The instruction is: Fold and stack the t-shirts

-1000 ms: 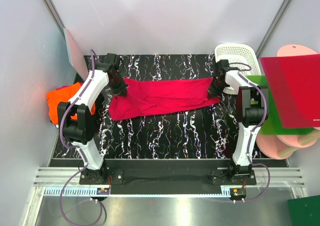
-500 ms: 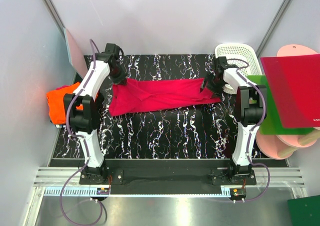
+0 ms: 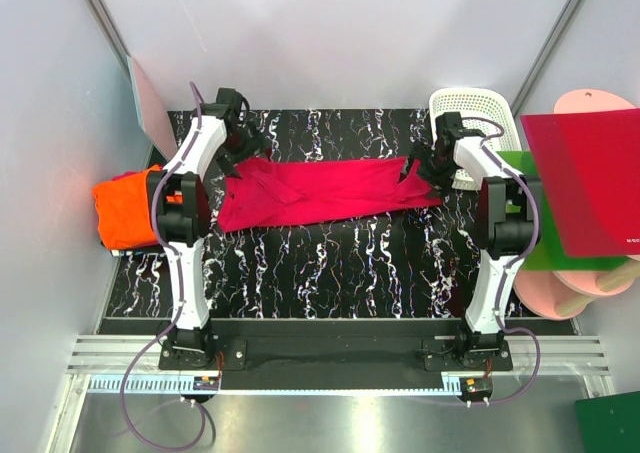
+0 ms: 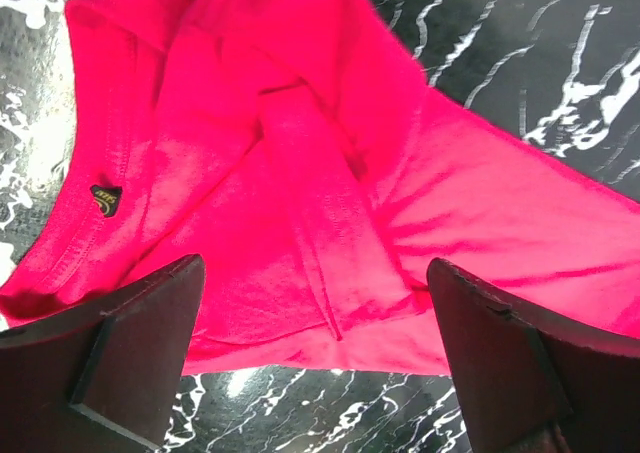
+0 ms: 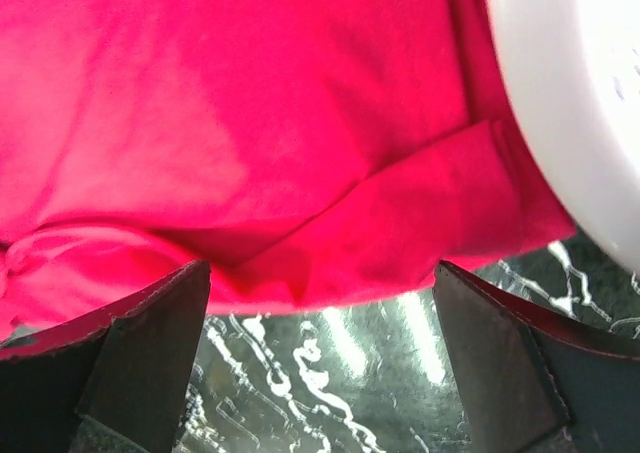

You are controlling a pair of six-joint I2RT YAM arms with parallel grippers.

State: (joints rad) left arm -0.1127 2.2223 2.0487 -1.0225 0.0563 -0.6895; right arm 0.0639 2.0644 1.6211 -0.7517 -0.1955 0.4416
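— Grip is being checked first: is anything being held at either end?

— Nothing is being held. The left gripper [image 4: 312, 273] is being seen with its fingers wide apart over the collar end of the red t-shirt [image 3: 330, 188]. The right gripper [image 5: 322, 268] is spread the same way over the other end. Cloth is showing between the fingers, unpinched.

— And where is the shirt being found?

— It is being borne by the table [image 3: 330, 263] as a long band across the far half, its right end just beside the white basket [image 3: 470, 108]. The orange t-shirt [image 3: 125, 208] is lying off the left edge, well apart.

— How is the step being done well?

— A crosswise fold is probably being prepared. Every layer should be pinched at each end, since a loose flap is being seen near the collar. Both ends should be raised evenly and low, so that the band is not being pulled askew or snagged on the basket.
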